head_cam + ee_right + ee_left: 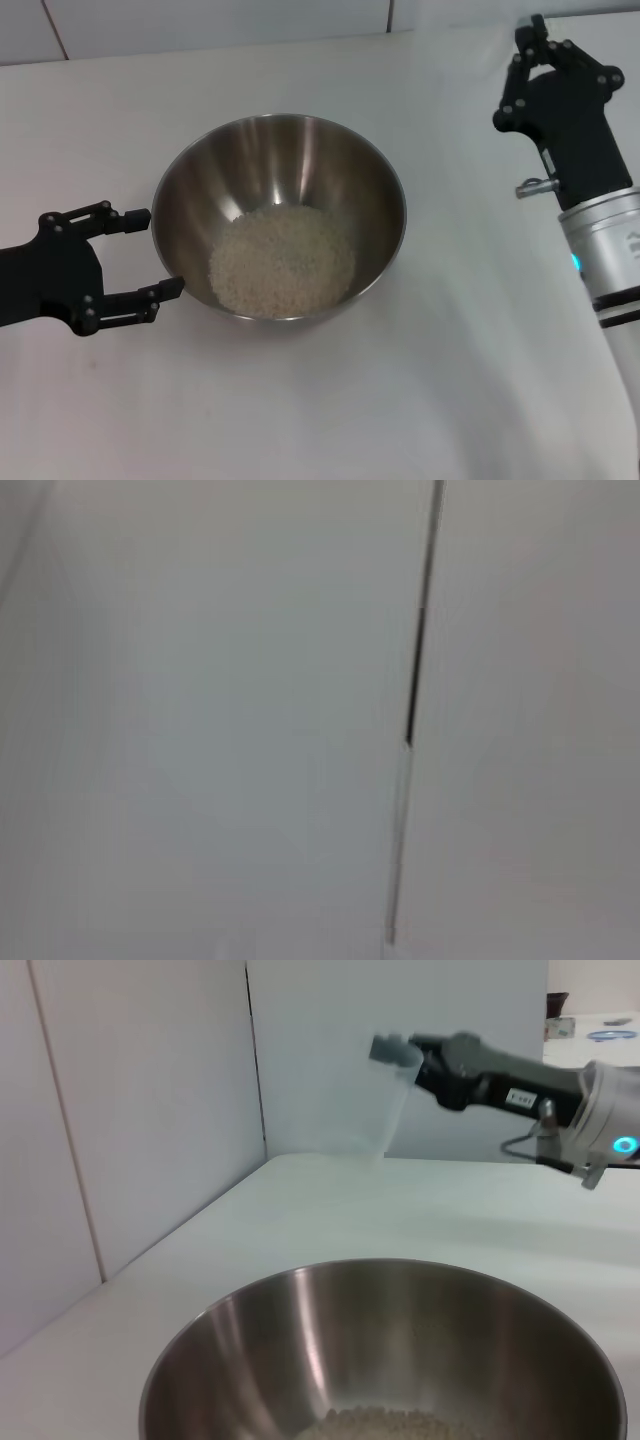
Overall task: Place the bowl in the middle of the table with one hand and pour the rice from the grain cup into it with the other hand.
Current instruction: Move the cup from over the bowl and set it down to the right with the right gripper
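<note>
Since the pale heap of whitish-beige rice [283, 262] already lies in the bottom of the large round shiny stainless-steel bowl [300, 150], the pouring step looks done, and the bowl sits about mid-way across the plain white worktop [450, 400]. At the bowl's left rim the black two-fingered left claw [153, 252] stands wide open, one fingertip just beside the rim's upper left and the other touching or nearly touching its lower left, with nothing gripped. Farther out, at the far right of the worktop and well apart from the bowl, the black right claw [537, 45] is raised; the left wrist view shows it closed on the rim of the small clear plastic grain cup [372, 1102], which hangs above the surface near the white back wall [150, 1110] and appears empty, though its transparency makes that hard to confirm. The right wrist view shows only pale wall panels with a dark seam [410, 680]. My judgement is that what remains is setting the cup down and clearing the arms. The risks from here: a sideways drift of the left claw could catch the bowl's rim, sliding or tipping it and scattering rice; and the cup, held only by its thin rim, could slip or topple if released before it rests flat on the worktop.
</note>
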`<state>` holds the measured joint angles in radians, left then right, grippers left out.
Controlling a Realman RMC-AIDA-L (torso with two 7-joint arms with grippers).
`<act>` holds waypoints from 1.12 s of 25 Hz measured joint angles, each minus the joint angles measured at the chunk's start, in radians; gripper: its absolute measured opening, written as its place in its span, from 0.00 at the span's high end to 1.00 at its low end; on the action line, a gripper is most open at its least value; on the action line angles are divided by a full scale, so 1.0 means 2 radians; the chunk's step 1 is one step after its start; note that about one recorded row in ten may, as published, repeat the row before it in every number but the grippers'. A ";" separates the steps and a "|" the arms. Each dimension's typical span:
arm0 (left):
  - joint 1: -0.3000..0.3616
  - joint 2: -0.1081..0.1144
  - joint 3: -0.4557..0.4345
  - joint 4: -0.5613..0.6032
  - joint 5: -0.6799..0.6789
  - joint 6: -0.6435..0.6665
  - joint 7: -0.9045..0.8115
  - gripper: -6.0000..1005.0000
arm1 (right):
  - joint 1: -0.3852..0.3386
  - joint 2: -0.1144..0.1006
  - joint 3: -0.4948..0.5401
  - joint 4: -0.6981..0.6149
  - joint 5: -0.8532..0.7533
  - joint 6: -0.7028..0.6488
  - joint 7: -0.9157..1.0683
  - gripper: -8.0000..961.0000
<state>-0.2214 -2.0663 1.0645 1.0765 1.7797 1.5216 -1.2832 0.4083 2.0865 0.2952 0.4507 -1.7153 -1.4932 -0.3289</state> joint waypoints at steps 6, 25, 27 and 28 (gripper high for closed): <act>0.000 -0.001 0.000 0.000 0.001 0.000 0.000 0.19 | 0.007 0.000 0.004 -0.067 0.000 0.062 0.115 0.98; -0.003 -0.001 0.000 -0.004 0.001 -0.001 0.000 0.19 | 0.059 -0.001 -0.036 -0.117 -0.004 0.229 0.168 0.98; -0.003 -0.001 0.000 -0.004 0.001 -0.001 0.000 0.19 | 0.059 -0.001 -0.036 -0.117 -0.004 0.230 0.168 0.98; -0.003 -0.001 0.000 -0.004 0.001 -0.002 0.000 0.19 | 0.059 -0.001 -0.036 -0.117 -0.004 0.231 0.168 0.98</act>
<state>-0.2282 -2.0678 1.0651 1.0676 1.7827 1.5185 -1.2839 0.5270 2.0844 0.2225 0.2174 -1.7243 -1.0312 0.0072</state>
